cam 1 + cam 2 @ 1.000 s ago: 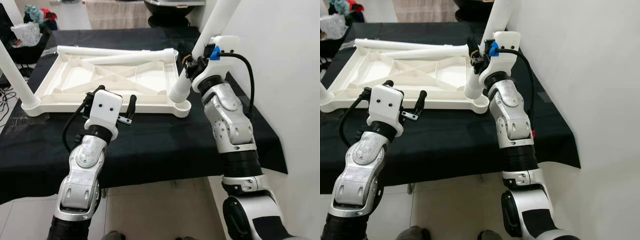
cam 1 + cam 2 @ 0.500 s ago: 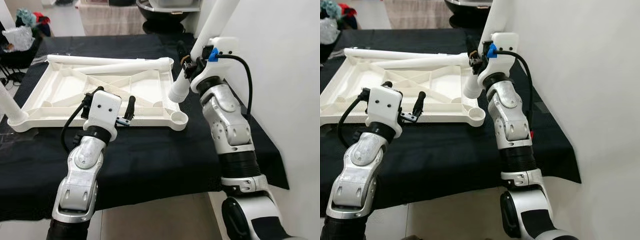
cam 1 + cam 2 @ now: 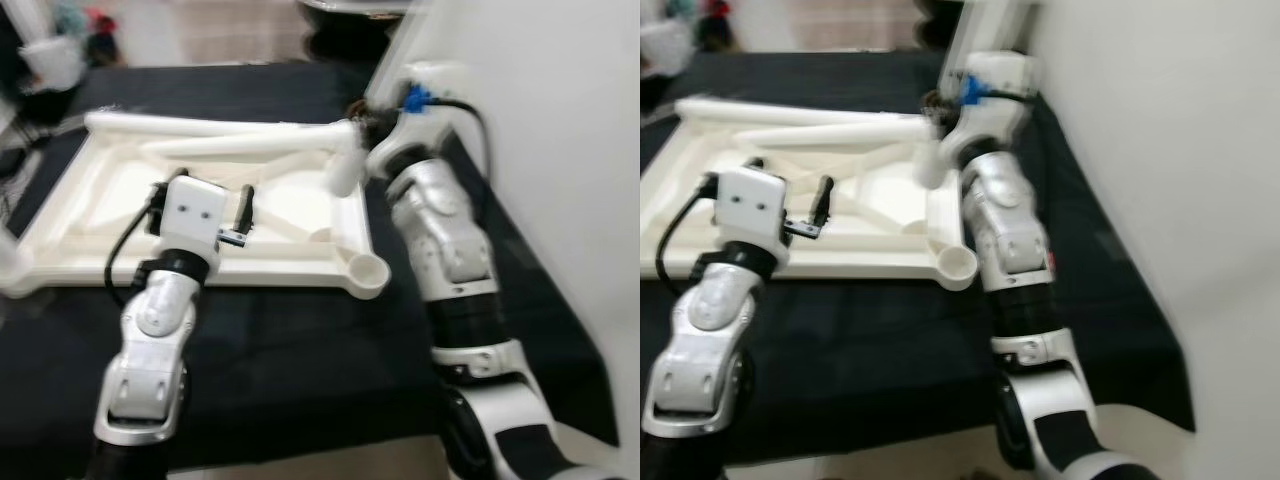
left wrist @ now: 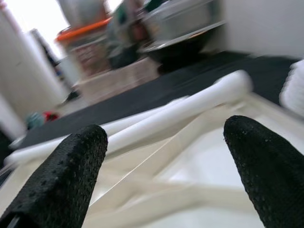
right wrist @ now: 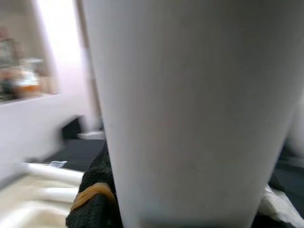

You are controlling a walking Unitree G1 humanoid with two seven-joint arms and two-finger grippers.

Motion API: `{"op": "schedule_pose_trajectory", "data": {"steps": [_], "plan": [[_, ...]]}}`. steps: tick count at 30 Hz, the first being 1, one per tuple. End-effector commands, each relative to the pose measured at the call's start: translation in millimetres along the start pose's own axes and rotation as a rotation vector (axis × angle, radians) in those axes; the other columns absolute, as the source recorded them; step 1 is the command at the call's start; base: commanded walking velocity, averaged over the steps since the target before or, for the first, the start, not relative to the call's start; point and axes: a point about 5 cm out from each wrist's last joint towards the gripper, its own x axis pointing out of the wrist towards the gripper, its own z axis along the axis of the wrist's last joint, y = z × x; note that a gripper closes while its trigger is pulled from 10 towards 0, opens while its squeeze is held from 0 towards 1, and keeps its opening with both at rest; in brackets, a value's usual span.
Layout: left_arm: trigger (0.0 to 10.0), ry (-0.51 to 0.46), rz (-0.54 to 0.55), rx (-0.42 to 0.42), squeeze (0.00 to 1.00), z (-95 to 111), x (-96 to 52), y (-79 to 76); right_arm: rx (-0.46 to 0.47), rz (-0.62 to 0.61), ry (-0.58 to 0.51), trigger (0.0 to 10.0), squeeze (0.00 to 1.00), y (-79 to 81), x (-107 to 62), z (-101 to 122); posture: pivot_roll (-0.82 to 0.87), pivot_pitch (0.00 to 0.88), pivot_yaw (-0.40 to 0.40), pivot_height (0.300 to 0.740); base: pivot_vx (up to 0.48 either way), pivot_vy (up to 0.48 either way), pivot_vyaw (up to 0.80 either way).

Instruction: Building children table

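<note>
Between the right jaws point(image 3: 372, 128), closed on it, the leg point(image 3: 345, 172) stands steeply; the socket point(image 3: 368, 268) lies below, nearer. Left jaws point(image 3: 205, 205) gape, empty.

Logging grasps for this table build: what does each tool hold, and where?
Right tool grips a white table leg near its lower end. Left tool holds nothing.

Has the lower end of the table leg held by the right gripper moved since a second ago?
Yes. The table leg in the right gripper has lifted away from the corner socket of the tabletop, toward the far side.
</note>
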Motion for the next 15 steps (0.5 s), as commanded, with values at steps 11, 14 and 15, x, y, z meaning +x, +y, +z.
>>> {"op": "schedule_pose_trajectory", "data": {"steps": [11, 14, 15], "plan": [[10.0, 0.04, 0.005, -0.001, 0.0, -6, -5.4, 3.0, 0.006, 0.053, -0.003, 10.0, 0.0, -8.4, 8.1, 10, 0.04, 0.098, -0.045, 0.74, 0.0, 0.0, 0.0], [10.0, 0.096, -0.082, -0.077, 0.0, -15, -15.1, -8.8, 0.007, 0.167, 0.044, 10.0, 0.0, -12.5, 10.5, 8, 0.04, 0.105, -0.047, 0.74, 0.0, 0.0, 0.0], [10.0, 0.119, -0.154, -0.117, 0.0, -19, -22.1, -17.2, 0.007, 0.216, 0.059, 10.0, 0.0, -15.7, 11.3, 7, 0.04, 0.105, -0.047, 0.74, 0.0, 0.0, 0.0]]}}
